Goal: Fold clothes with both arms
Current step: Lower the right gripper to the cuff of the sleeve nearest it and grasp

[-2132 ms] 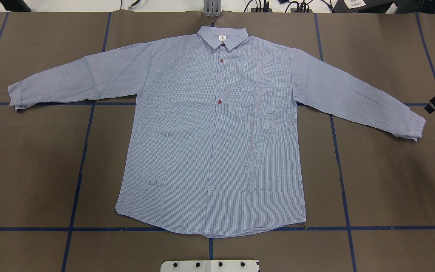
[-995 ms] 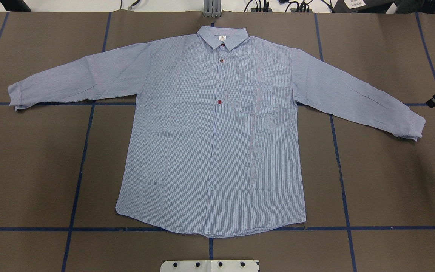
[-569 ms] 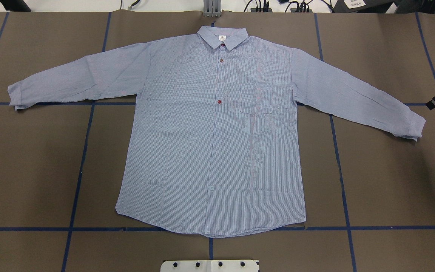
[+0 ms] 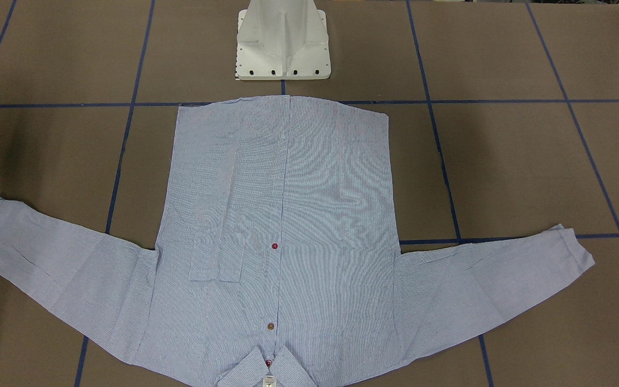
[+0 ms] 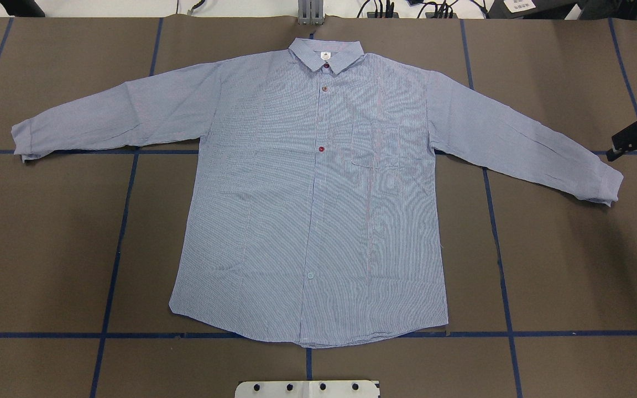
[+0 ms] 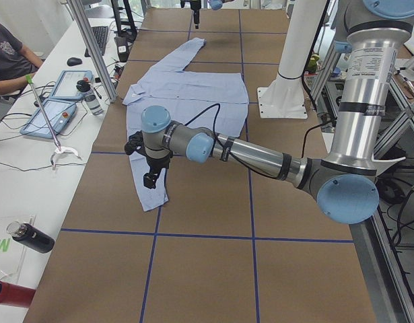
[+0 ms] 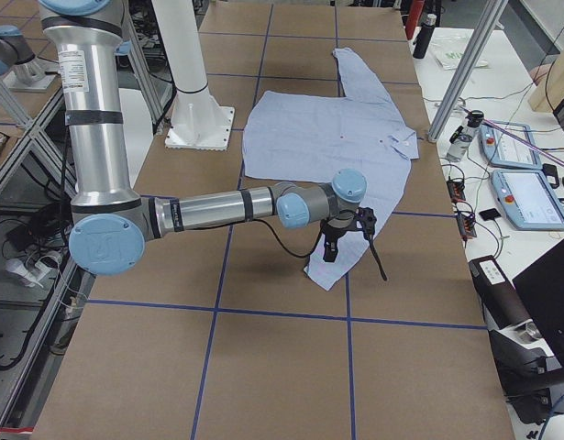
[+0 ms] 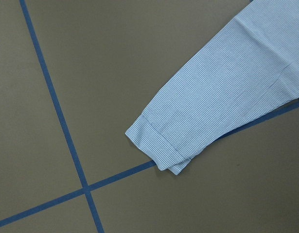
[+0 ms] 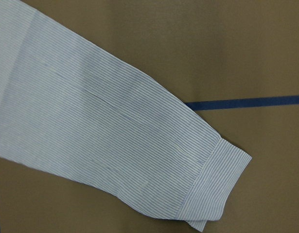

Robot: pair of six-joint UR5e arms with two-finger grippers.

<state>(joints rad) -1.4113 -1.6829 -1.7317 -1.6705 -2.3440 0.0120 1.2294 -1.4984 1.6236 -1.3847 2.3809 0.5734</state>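
**Left arm** (image 6: pixel 254 153) **and right arm** (image 7: pixel 208 209): each was built of silver-grey tube segments joined by rounded housings with light blue joint caps (image 6: pixel 347 200). A thin black cable (image 6: pixel 213 105) looped beside the forearm, and small printed markings sat on the upright tube. The white pedestal (image 4: pixel 282 37), at 12 o'clock in the front-facing view, flared into a square plate bearing a row of dark bolt holes (image 4: pixel 273 72).

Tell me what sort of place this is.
Likely a robotics lab or test cell: the left arm and right arm reach over a brown table gridded with blue tape, near a white pedestal. Control tablets sit alongside, and a shirt lies spread flat.
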